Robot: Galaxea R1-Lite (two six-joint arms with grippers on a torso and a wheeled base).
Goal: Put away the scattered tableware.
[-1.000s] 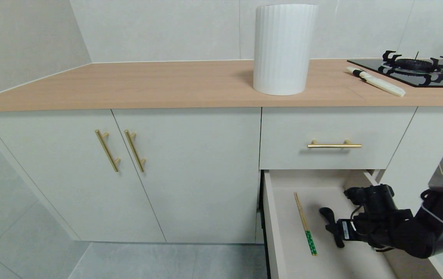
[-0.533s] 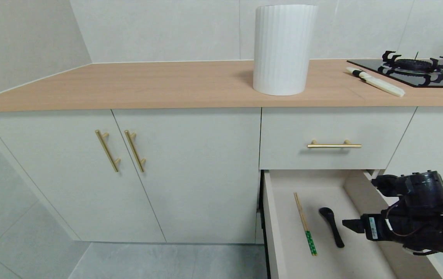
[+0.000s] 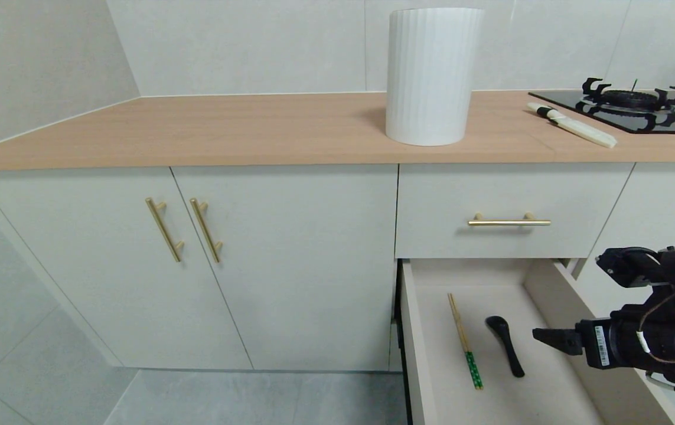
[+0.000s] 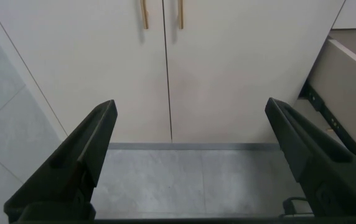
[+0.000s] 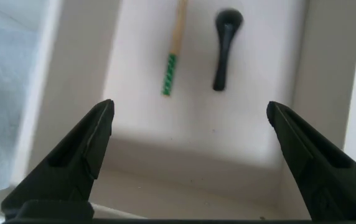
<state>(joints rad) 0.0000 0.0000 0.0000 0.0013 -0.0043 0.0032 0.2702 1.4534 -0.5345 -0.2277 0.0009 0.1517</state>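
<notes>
The lower drawer stands pulled out. On its floor lie a pair of wooden chopsticks with green ends and a black spoon, side by side and apart. My right gripper hovers open over the drawer's right wall, right of the spoon, with nothing between its fingers. The right wrist view looks down past the right gripper onto the spoon and chopsticks. A white utensil with a black band lies on the countertop beside the stove. My left gripper is open, low before the cabinet doors.
A tall white ribbed container stands on the wooden countertop. A black gas stove is at the far right. The upper drawer is shut, as are the two cabinet doors. Grey floor tiles lie below.
My right gripper has drawn back from the black spoon, up and a little rightward, to the drawer's right side. The spoon and chopsticks stayed where they were.
</notes>
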